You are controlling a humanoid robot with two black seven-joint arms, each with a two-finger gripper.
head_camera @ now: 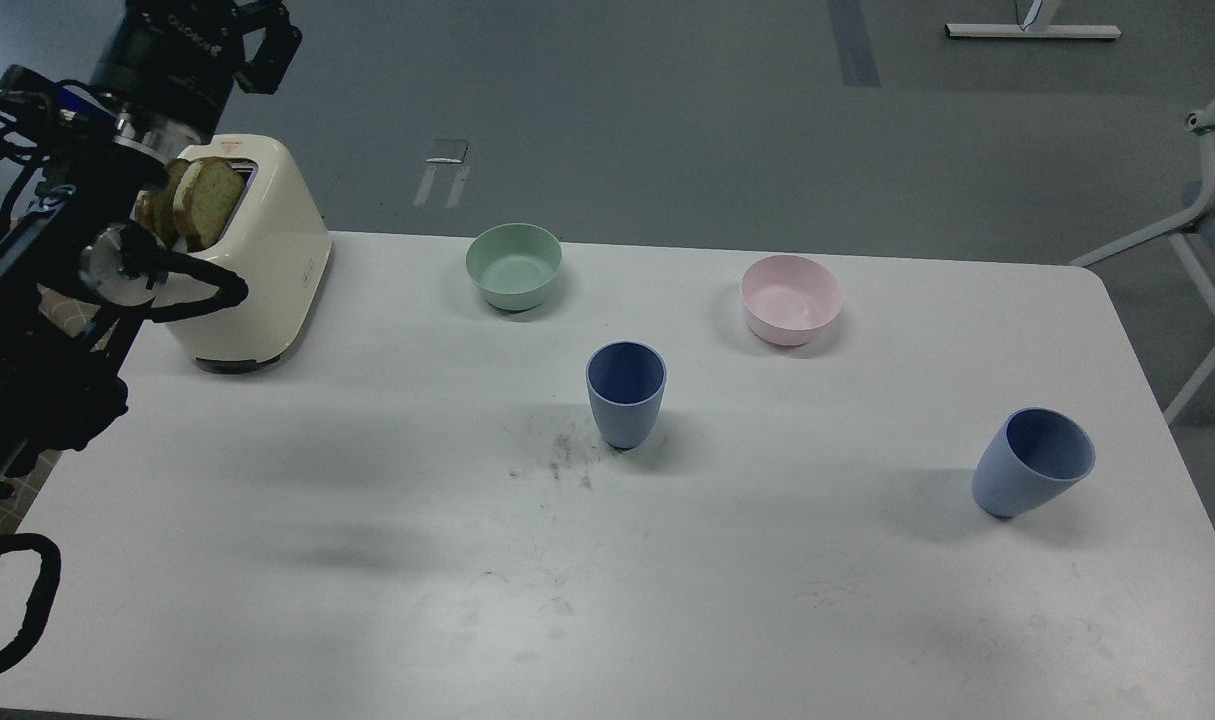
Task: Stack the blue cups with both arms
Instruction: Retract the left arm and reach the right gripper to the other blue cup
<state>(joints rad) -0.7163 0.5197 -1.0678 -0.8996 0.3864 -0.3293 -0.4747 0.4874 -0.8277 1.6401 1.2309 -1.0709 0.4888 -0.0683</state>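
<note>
Left gripper point(252, 25): cropped by top edge, finger gap unreadable. Toaster point(267, 260): left side hidden behind left arm point(47, 300). Table point(267, 600): near edge cut off.

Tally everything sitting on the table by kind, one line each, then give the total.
Blue cups: 2 (one near the middle, one at the right)
Bowls: 2 (mint-green bowl, pale pink bowl)
Toaster: 1 (cream toaster, with toast slices in it)
Total: 5
</note>
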